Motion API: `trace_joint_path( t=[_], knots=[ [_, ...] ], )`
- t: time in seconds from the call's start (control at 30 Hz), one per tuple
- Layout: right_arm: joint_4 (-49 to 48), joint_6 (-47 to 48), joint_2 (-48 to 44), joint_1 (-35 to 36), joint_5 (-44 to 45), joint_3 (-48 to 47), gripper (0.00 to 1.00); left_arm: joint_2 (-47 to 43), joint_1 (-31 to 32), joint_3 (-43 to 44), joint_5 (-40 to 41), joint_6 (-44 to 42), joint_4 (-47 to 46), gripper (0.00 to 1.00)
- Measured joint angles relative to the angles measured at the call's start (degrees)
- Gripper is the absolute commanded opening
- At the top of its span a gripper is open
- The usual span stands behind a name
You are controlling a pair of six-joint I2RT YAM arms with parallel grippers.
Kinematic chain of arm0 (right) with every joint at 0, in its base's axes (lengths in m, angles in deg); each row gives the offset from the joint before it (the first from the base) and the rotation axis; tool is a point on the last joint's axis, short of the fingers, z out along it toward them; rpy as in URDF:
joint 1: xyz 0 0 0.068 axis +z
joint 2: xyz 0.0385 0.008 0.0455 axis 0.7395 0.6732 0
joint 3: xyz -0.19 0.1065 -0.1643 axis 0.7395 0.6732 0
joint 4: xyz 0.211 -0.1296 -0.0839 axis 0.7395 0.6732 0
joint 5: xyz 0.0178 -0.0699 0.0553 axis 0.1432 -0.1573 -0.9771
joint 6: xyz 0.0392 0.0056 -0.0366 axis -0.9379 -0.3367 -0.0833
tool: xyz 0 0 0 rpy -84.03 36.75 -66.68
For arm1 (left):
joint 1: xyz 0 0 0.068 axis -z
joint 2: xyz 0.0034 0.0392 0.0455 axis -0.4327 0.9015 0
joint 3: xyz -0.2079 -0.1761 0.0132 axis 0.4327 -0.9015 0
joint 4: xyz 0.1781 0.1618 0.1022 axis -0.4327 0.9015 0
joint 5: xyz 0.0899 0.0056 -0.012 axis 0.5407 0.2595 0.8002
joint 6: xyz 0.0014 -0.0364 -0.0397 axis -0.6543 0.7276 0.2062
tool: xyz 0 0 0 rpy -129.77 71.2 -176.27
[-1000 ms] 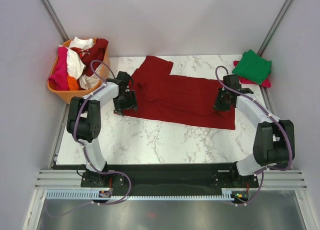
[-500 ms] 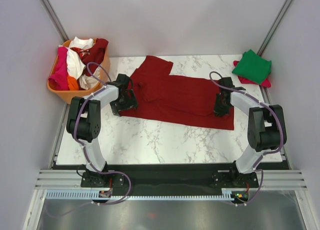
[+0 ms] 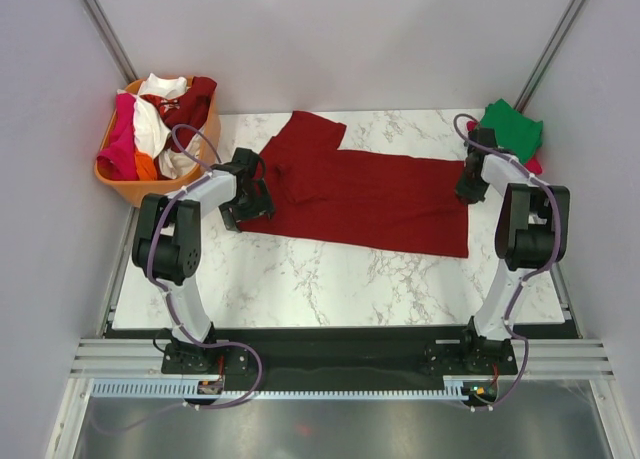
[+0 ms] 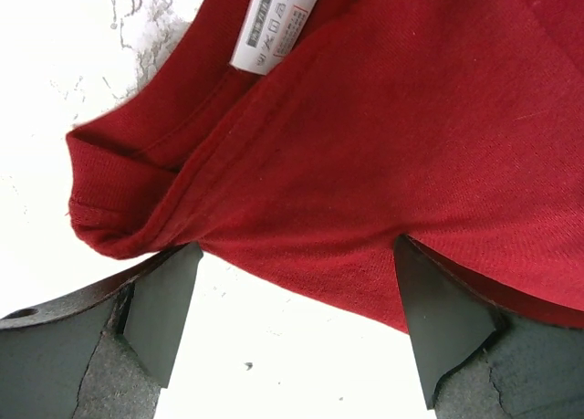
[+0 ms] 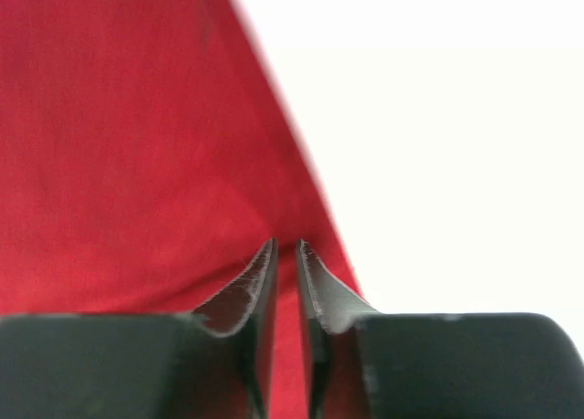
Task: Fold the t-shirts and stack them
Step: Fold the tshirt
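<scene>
Straddling dark red t-shirt (image 4: 365,136) by its illegible label (image 4: 283,22), left jaws gape empty; right jaws nearly closed.

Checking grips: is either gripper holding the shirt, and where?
Nothing in open left gripper; right gripper shut at edge of dark red t-shirt, hold unclear.

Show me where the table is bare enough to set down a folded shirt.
The widest bare patch of table runs between the dark red t-shirt and the near edge. A smaller one lies along the far edge, between its sleeve and the green t-shirt. Crowded: beside the orange basket and left gripper, and around the right gripper.
</scene>
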Motion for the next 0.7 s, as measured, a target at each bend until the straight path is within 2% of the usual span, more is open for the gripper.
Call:
trace_joint_path(
  t=[0.13, 0.17, 0.37, 0.4, 0.43, 0.47, 0.5, 0.57, 0.7],
  knots=[
    [0.48, 0.11, -0.13, -1.62, 3.04, -3.21, 0.45, -0.31, 0.0, -0.37, 0.0, 0.02, -0.31, 0.95],
    [0.59, 0.11, -0.76, -1.64, 3.93, -3.54, 0.57, -0.44, 0.0, -0.52, 0.02, 0.04, -0.46, 0.95],
    [2.62, 0.52, -6.95, -0.59, 7.76, -4.44, 0.66, -1.01, -0.04, -1.2, -0.07, 0.15, -1.03, 0.94],
    [2.75, 0.44, -8.55, -0.28, 7.67, -4.31, 0.71, -1.22, -0.04, -1.42, -0.09, 0.15, -1.22, 0.94],
    [2.93, 0.44, -10.27, 0.11, 7.54, -4.02, 0.81, -1.49, -0.04, -1.79, -0.07, 0.17, -1.53, 0.95],
    [2.25, 0.07, -12.44, 0.98, 7.17, -2.89, 0.87, -1.7, -0.04, -2.1, -0.09, 0.17, -1.66, 0.95],
    [0.66, -0.44, -15.32, 2.01, 5.84, -0.46, 0.92, -2.01, -0.04, -2.54, -0.09, 0.2, -1.86, 0.96],
    [-0.92, -1.42, -20.83, 4.26, 1.31, 5.84, 0.96, -2.86, -0.13, -3.58, -0.2, 0.44, -2.36, 0.98],
    [-6.49, -4.7, -28.96, 6.6, -12.17, 24.33, 0.98, -5.51, -0.33, -7.13, -0.44, 1.11, -3.15, 1.0]
  ],
)
